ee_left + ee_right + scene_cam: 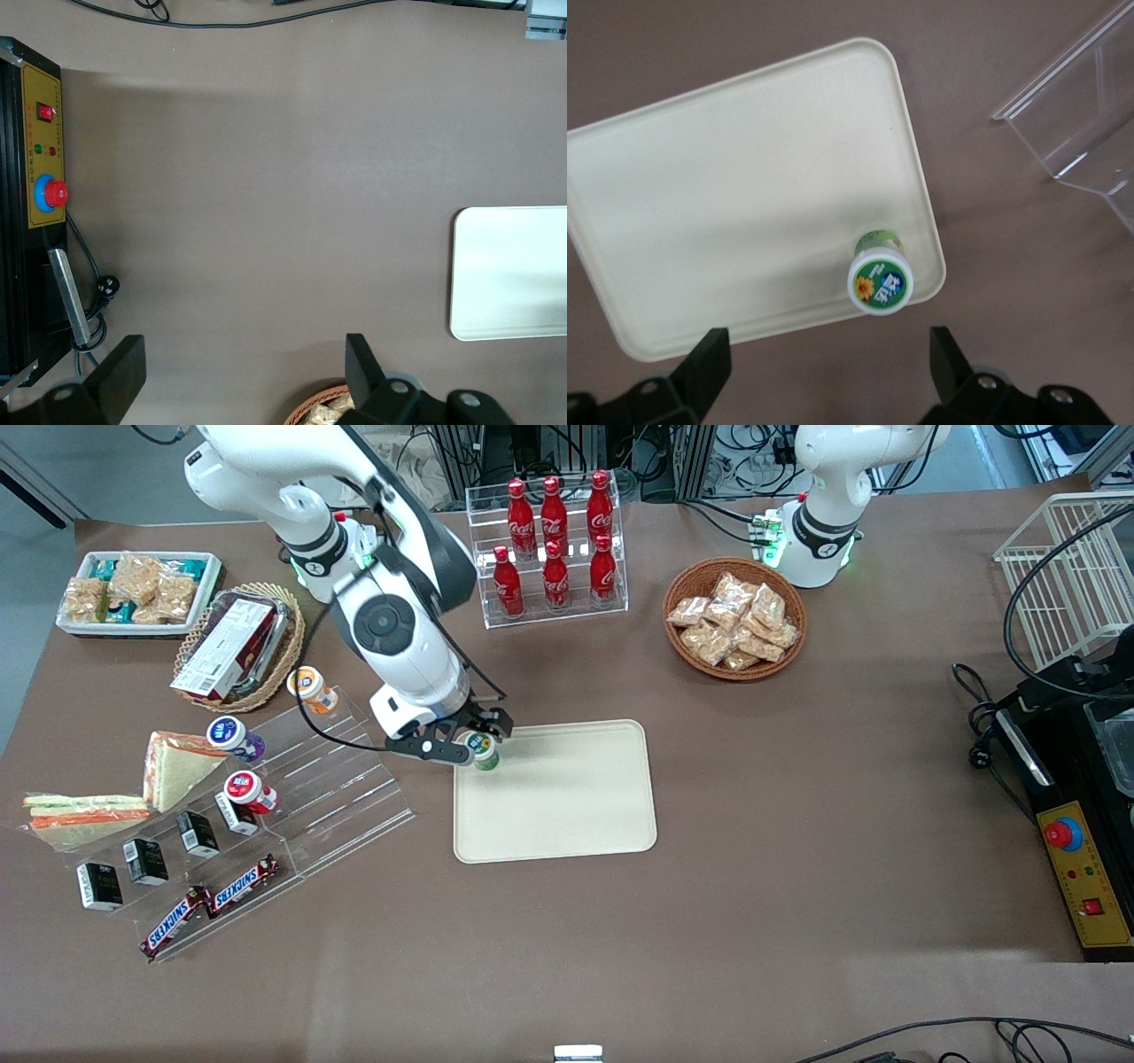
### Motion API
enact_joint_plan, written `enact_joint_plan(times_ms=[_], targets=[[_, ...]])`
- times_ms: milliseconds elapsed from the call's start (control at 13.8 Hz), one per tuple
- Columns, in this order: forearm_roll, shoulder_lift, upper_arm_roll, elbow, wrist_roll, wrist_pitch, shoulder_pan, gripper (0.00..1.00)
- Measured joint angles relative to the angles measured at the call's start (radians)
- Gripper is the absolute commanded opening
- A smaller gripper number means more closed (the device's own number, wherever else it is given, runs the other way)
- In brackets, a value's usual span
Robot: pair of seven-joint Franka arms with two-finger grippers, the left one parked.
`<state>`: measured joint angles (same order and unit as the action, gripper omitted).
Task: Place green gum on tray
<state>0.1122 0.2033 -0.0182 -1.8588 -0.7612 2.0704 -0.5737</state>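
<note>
Translucent green gum [879, 276], white-lidded, upright on smooth cream tray [726, 195] near a rounded corner. Above it, tool [824, 372] spread wide, holding nothing, fingertips in view.

The white right arm [390, 602] reaches down, its black two-finger gripper [469, 742] hanging fingers spread wide, well above the cream-beige tray's [567, 815] corner.

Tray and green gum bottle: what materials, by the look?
Tray: likely matte moulded plastic or fibre; cream, dull, rounded rim. Green gum: translucent green plastic body, glossy white lid, standing on the tray. End effector open above it.
</note>
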Motion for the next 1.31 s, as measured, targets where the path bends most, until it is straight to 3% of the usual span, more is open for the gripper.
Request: enact_joint_plan(times_ms=[291, 509, 655, 1091, 1309], targets=[[-0.058, -0.063, -0.008, 0.250, 0.131, -0.307, 0.096, 1.00], [-0.073, -0.143, -0.126, 0.293, 0.300, -0.361, 0.337, 1.00], [-0.096, -0.189, -0.144, 0.293, 0.410, -0.372, 0.453, 1.00], [-0.109, -0.212, 0.105, 0.285, 0.750, -0.379, 0.503, 1.00], [-0.109, -0.205, 0.134, 0.284, 0.788, -0.379, 0.539, 1.00]])
